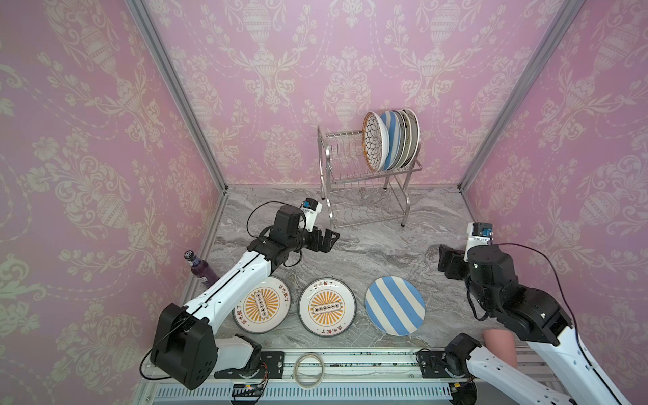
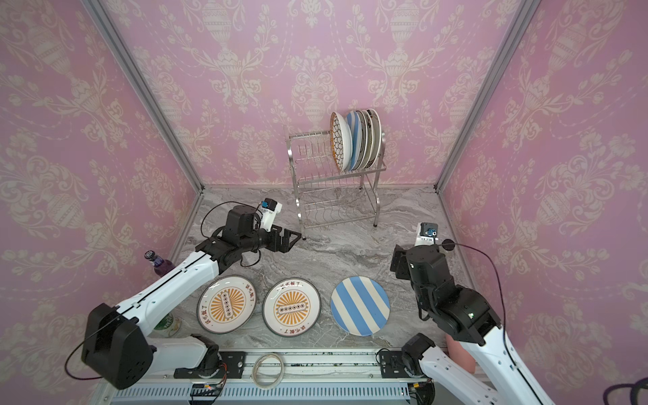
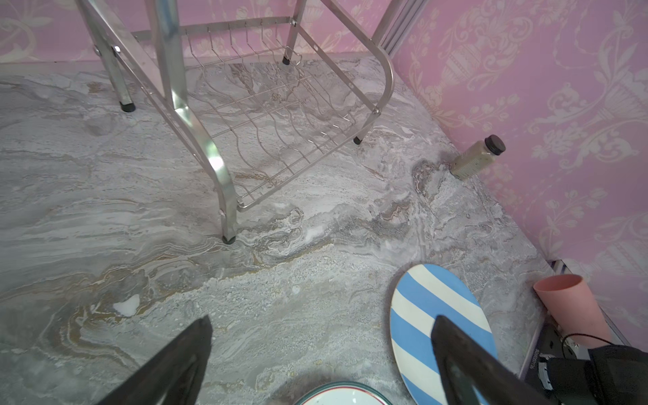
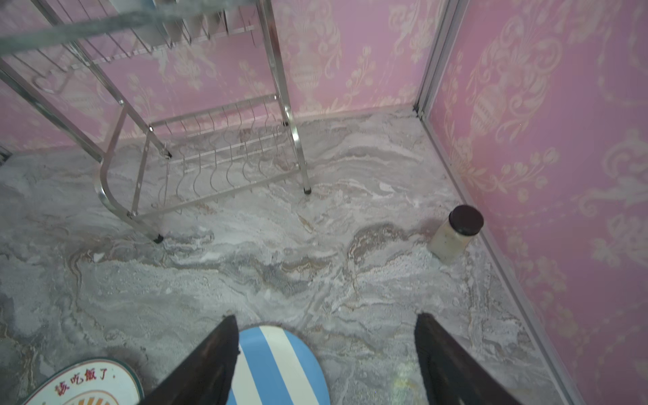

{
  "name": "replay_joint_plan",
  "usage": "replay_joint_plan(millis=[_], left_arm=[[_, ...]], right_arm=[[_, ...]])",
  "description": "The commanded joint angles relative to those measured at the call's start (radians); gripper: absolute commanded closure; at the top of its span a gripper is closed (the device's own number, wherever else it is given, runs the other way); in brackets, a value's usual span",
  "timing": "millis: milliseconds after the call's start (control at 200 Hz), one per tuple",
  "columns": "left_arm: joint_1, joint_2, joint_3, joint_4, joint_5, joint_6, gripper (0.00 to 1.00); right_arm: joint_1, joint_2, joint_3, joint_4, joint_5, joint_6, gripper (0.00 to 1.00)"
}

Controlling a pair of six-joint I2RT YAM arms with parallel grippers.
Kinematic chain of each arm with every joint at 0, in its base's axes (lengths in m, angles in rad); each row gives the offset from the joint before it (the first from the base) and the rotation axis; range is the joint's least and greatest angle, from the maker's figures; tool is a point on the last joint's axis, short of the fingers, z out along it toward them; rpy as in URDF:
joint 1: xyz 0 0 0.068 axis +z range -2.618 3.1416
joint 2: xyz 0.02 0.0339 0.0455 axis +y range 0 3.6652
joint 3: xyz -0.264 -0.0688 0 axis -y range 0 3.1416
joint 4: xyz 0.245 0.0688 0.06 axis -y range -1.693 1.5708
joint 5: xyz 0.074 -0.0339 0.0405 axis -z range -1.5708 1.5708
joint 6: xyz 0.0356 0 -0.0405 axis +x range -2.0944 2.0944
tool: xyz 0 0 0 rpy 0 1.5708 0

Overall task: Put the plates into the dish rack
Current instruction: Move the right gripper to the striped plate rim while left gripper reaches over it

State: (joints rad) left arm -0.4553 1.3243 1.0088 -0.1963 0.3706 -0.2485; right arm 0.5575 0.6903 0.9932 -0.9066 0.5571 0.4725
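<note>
The dish rack [image 1: 368,182] [image 2: 336,191] stands at the back of the marble table. Several plates [image 1: 389,140] stand upright at the right end of its upper tier; the lower tier is bare. Near the front edge lie two orange sunburst plates [image 1: 262,304] [image 1: 326,308] and a blue-white striped plate [image 1: 395,305] [image 3: 420,305] [image 4: 277,364]. My left gripper [image 1: 333,240] [image 3: 322,319] hangs open and empty just left of the rack's front leg. My right gripper [image 1: 441,260] [image 4: 326,317] is open and empty above the table, beyond the striped plate's far right edge.
A purple bottle [image 1: 198,268] stands by the left wall, and a green bottle [image 2: 168,322] under the left arm. A black-lidded jar [image 4: 456,235] stands against the right wall. A pink cup [image 1: 499,345] is at the front right. A tape roll [image 1: 308,370] lies on the front rail.
</note>
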Motion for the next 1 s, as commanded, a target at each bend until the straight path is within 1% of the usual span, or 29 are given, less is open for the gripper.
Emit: replay_joint_plan(millis=[0,60,175,245,325,415,545,681,801,996], left_arm=[[-0.023,-0.002,-0.032,0.037,-0.040,-0.004,0.01],[-0.043,0.000,-0.062,0.054,-0.044,-0.005,0.01],[-0.091,0.033,-0.062,0.011,-0.053,0.002,0.01],[-0.115,0.052,-0.074,0.025,-0.048,-0.011,0.01],[-0.137,0.067,-0.089,0.049,-0.035,-0.017,0.01],[-0.149,0.080,-0.109,0.070,-0.022,-0.021,0.01],[-0.161,0.105,-0.133,0.105,0.030,-0.032,0.01],[-0.195,0.154,-0.150,0.158,0.087,-0.010,0.01],[-0.218,0.210,-0.133,0.144,0.106,0.006,0.01],[-0.245,0.251,-0.115,0.134,0.106,0.016,0.01]], right_arm=[[-0.004,0.023,-0.059,-0.089,-0.090,0.172,0.18],[-0.004,0.058,-0.086,-0.127,-0.102,0.207,0.18],[-0.006,0.105,-0.129,-0.204,-0.101,0.315,0.18],[-0.007,0.119,-0.178,-0.203,-0.140,0.372,0.19],[-0.007,0.121,-0.247,-0.165,-0.205,0.419,0.19],[-0.009,0.092,-0.338,-0.102,-0.268,0.466,0.20],[-0.029,0.050,-0.474,-0.009,-0.380,0.519,0.21],[-0.034,0.055,-0.564,0.052,-0.431,0.548,0.23],[-0.035,0.058,-0.560,0.037,-0.424,0.540,0.23],[-0.039,0.099,-0.552,0.046,-0.475,0.542,0.23]])
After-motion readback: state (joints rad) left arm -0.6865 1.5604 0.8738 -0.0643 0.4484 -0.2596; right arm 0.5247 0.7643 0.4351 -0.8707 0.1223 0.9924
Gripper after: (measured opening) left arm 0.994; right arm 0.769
